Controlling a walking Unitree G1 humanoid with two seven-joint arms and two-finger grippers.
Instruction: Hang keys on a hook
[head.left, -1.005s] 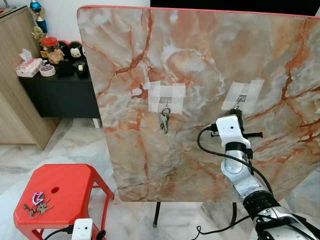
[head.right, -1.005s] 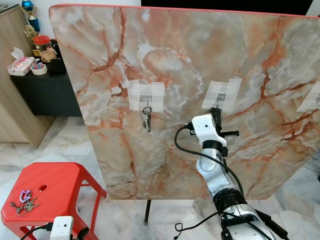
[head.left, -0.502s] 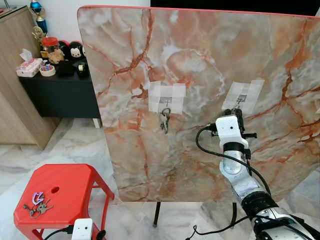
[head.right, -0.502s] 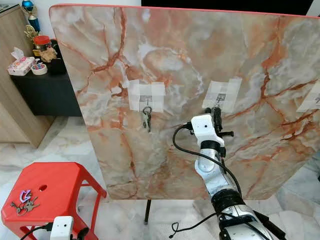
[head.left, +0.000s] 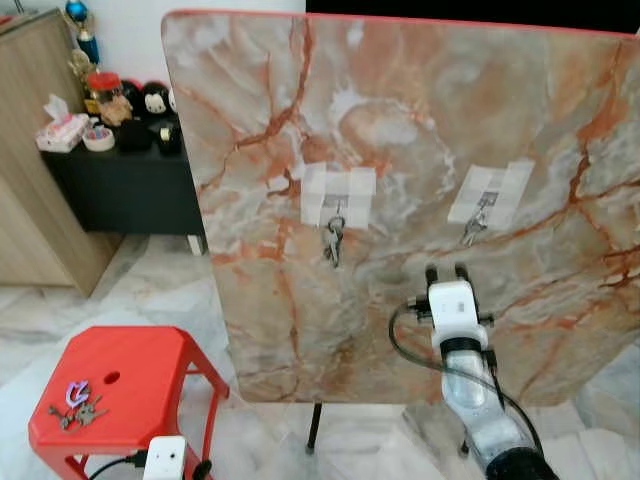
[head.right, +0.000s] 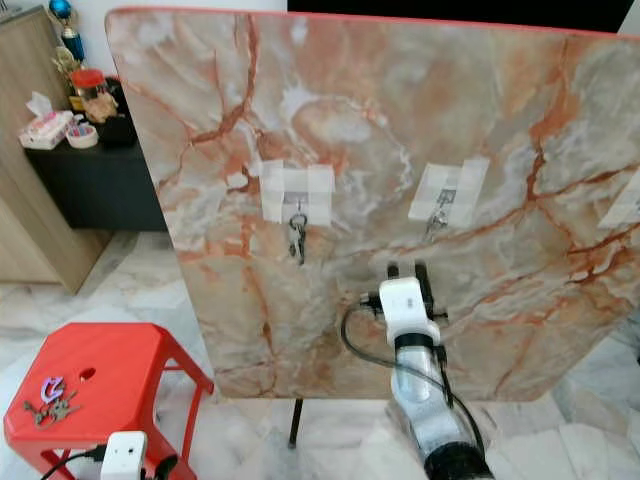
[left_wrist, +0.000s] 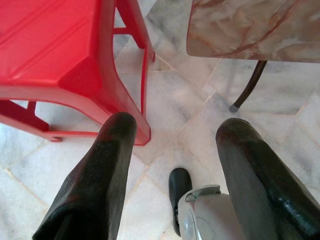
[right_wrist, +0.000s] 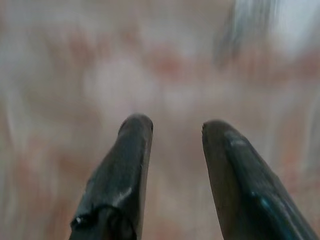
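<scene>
While one bunch of keys (head.left: 473, 226) hangs on the right-hand hook (head.left: 484, 200) of the upright marble board (head.left: 420, 120), the right end effector (head.left: 447, 272) sits just below it, fingers apart and empty. The left end effector (left_wrist: 172, 150), fingers apart, hangs beside the red stool (head.left: 130, 385).

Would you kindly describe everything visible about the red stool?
The stool is glossy red moulded plastic with a square, round-cornered seat, a small round hole in the top and splayed legs joined by a low rail. It stands upright on the marble-tiled floor, left of the marble board. A bunch of keys with a purple tag lies near the seat's front left corner. The left gripper, fingers open, hangs beside its leg without touching it.
</scene>
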